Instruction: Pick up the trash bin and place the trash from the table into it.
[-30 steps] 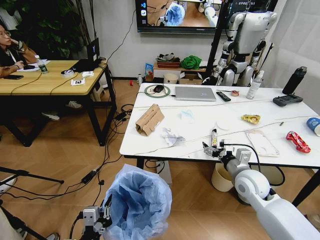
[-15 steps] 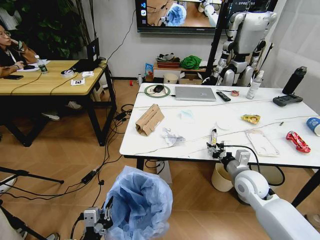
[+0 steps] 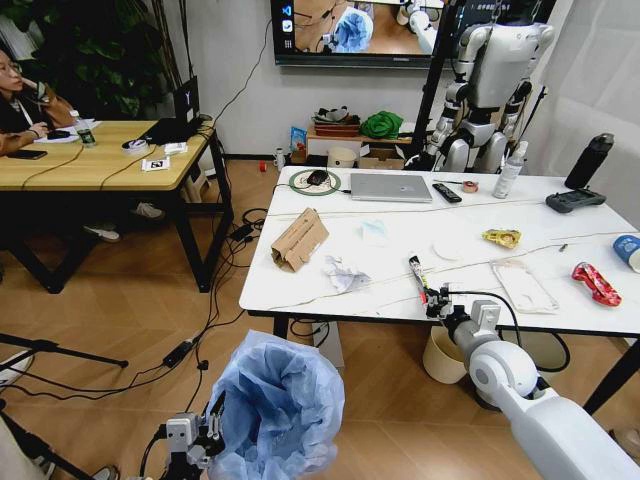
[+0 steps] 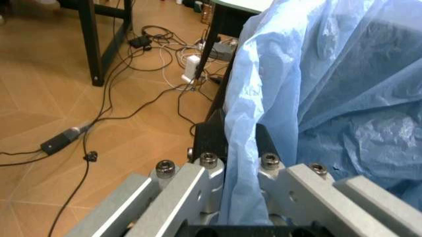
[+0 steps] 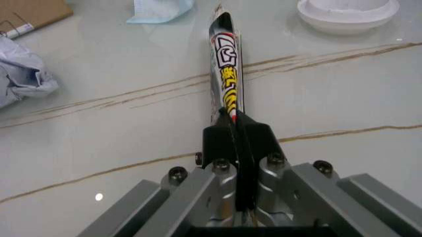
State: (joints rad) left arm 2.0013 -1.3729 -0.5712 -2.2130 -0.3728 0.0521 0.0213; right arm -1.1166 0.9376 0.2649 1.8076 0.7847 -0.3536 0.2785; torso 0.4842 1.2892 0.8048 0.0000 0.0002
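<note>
- The right gripper (image 3: 432,297) sits at the near edge of the table (image 3: 330,300), its jaws shut on a long black wrapper (image 5: 226,84) printed in yellow, red and white.
- Change noted: one second back the wrapper lay flat by the gripper's then parted fingers; half a second back the gripper was on it; now the free end points away over the table and looks lifted off the surface (the head view suggests this, and the wrist view cannot confirm clearance).
- Judgement: the grasp is made, so this first piece is ready to be carried off the table.
- The left gripper (image 3: 190,440) hangs low on the robot's left, jaws closed on the blue liner at the rim of the trash bin (image 3: 278,405), which is held off the floor below the table's near edge (position unchanged over the second).
- Remaining trash is untouched on the table: torn cardboard (image 3: 299,239), crumpled white paper (image 3: 345,274), a yellow wrapper (image 3: 501,237), a clear plastic pack (image 3: 522,285), a red wrapper (image 3: 597,283) and a paper cup (image 3: 628,250).
- Task assessment: early stage, with nothing seen in the bin.
</note>
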